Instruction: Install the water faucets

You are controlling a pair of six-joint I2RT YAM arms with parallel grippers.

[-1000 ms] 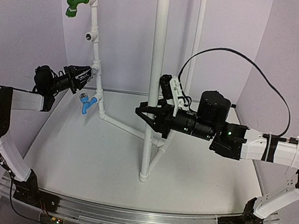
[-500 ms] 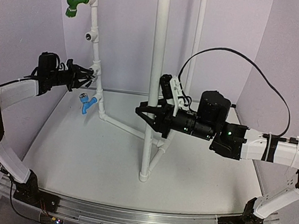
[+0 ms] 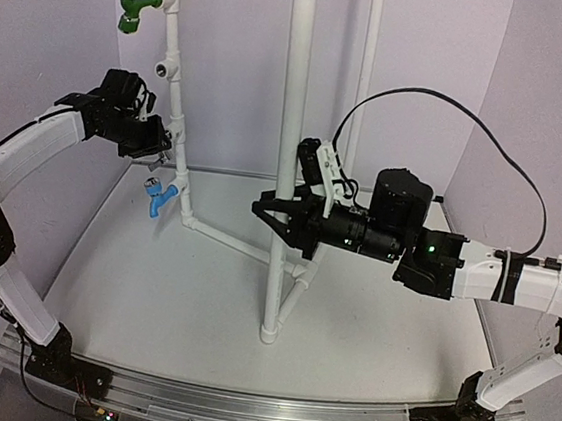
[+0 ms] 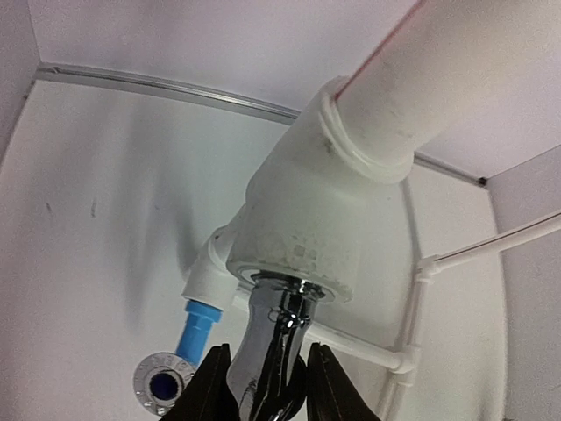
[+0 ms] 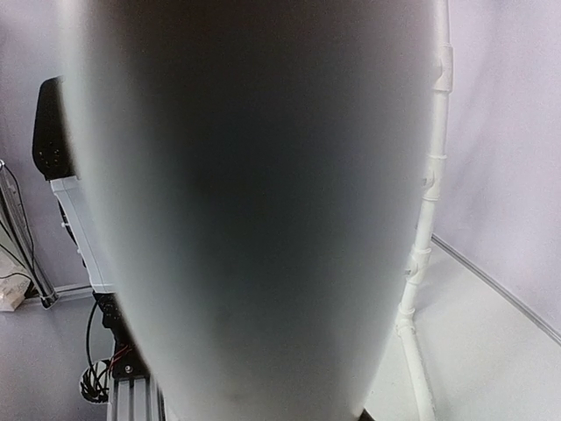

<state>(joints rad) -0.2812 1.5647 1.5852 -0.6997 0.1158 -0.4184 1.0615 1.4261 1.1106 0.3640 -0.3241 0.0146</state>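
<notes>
Tightly, L fingers (image 4: pixel 210 388) pinch chrome faucet (image 4: pixel 277 338).

A wide white pipe (image 5: pixel 245 210), blurred, fills the frame from 12 to 6 o'clock, with a thin white pipe (image 5: pixel 427 219) at 3 o'clock, a black-and-white arm segment (image 5: pixel 77 224) at 9 and cables (image 5: pixel 95 373) at 7.

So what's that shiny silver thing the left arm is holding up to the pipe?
A small chrome faucet, shiny curved metal. The left arm's fingers clamp it from both sides, and its upper end sits at the round mouth of a white pipe fitting. Handle and spout are hidden.
</notes>
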